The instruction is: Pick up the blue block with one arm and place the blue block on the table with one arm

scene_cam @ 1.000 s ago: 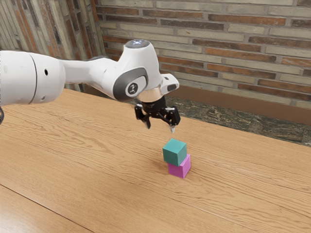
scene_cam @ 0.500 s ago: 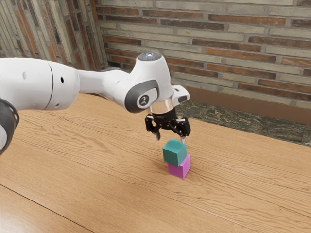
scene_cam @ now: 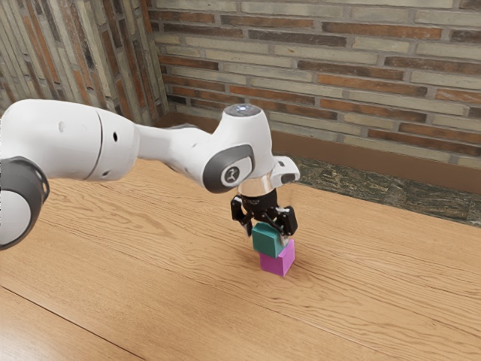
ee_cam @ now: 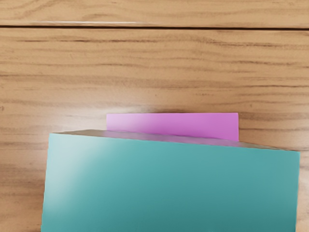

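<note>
Straddling the blue block point(scene_cam: 266, 242), the black two-finger gripper point(scene_cam: 267, 235) points down with its fingers spread, one to either side; whether either of them touches the block I cannot tell. The block itself, a teal-blue cube, rests on top of a magenta block point(scene_cam: 276, 262), which stands on the wooden table point(scene_cam: 150, 286). The two are slightly offset: in the exterior view, magenta shows below the blue cube and out toward the exterior view's right. In the wrist view, a magenta strip runs along beyond the blue cube's edge, and the blue edge lies a little askew to it.

Above the gripper is the white Franka arm point(scene_cam: 169, 144), coming in from the exterior view's left. A round dark cover near its wrist bears a small pale emblem point(scene_cam: 233, 174), too small to read. The tabletop has a running grain and a dark straight seam point(ee_cam: 154, 27). Past the table lies a strip of dark, mottled floor point(scene_cam: 353, 186), and behind that a brick wall point(scene_cam: 361, 75) in brown, rust and grey.
</note>
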`<state>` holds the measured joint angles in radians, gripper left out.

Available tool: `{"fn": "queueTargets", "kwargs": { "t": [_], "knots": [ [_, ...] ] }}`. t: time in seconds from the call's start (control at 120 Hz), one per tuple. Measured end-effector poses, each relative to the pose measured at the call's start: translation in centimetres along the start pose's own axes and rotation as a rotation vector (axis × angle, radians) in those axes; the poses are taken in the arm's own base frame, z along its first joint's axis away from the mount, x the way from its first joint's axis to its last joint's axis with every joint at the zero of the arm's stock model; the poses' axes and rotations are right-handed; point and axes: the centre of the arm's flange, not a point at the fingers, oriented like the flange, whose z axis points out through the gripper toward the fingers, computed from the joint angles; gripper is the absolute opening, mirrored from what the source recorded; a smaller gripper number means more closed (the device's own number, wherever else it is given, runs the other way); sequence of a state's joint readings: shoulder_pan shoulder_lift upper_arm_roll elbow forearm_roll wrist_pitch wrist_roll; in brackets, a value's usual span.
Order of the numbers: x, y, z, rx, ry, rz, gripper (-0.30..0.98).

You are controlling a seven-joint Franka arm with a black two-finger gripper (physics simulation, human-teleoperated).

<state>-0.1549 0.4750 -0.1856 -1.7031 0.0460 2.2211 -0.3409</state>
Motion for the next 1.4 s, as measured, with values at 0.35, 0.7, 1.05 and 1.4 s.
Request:
{"fn": "queueTargets", "kwargs": {
  "t": [0.35,0.7,1.05,1.4],
  "knots": [
    [0.0,-0.3,0.9,0.003,-0.012,0.035,0.41],
    [-1.7,7.2,-3.0,-0.026,0.05,0.165,0.36],
    [-5.1,13.7,7.3,-0.018,-0.095,0.26,0.49],
    [-3.2,9.2,-18.0,-0.024,0.167,0.261,0.65]
  ]
}}
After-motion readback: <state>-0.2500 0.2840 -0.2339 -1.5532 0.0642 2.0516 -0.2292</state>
